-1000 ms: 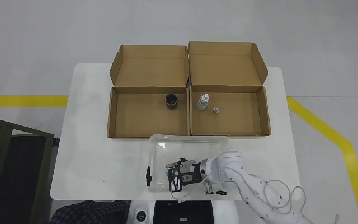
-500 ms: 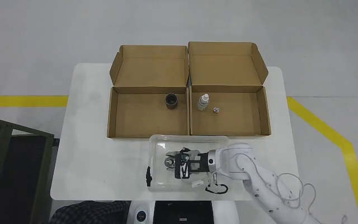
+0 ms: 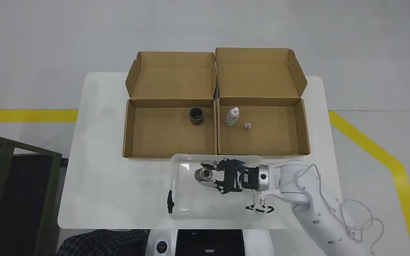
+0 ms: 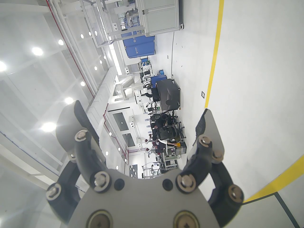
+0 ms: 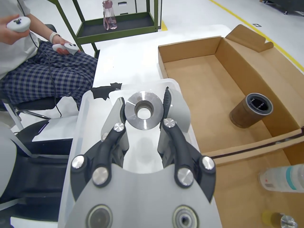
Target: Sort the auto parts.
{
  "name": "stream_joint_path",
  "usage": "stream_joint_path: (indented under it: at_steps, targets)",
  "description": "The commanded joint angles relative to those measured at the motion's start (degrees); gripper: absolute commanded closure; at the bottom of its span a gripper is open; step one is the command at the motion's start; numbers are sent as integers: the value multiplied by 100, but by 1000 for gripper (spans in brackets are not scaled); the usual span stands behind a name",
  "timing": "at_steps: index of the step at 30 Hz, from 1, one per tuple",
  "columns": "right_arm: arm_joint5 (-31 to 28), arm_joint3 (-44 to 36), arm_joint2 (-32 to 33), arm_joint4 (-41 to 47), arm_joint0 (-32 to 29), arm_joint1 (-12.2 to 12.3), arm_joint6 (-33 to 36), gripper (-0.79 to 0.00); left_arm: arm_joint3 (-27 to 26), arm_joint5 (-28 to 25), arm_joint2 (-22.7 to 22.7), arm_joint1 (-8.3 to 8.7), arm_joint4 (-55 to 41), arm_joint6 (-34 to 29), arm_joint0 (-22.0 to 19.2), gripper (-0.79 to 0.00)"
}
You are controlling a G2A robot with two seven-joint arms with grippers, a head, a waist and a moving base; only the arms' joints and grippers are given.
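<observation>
Right gripper [image 5: 144, 106] clamped on ring [image 5: 152, 121], lifted, tray [image 5: 87, 110] beneath. Off gripper's side: left box [image 5: 206, 77] with bushing [image 5: 251, 112]; farther, right box [image 3: 275, 128] with bottle [image 3: 232, 116] and small part [image 3: 247, 126]. Judged: three sorted, ring not yet boxed. Left gripper [image 4: 141, 110] spread wide, empty.

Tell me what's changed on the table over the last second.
The right gripper, shut on the metal ring, rose higher above the clear bin, with only a small shift sideways. The brown cylinder, the small bottle, the small silver part and the black piece beside the bin stayed put.
</observation>
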Motion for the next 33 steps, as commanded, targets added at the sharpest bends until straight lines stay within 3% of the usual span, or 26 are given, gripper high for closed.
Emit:
stream_joint_path:
  at_steps: [1,20,33]
  targets:
    - [15,6,114,154,-28,18,-38,0,0,0,0,0,0,0,0,-785]
    - [171,115,411,987,-17,96,-110,0,0,0,0,0,0,0,0,-785]
    - [858,290,-41,626,441,-1,-37,0,0,0,0,0,0,0,0,-785]
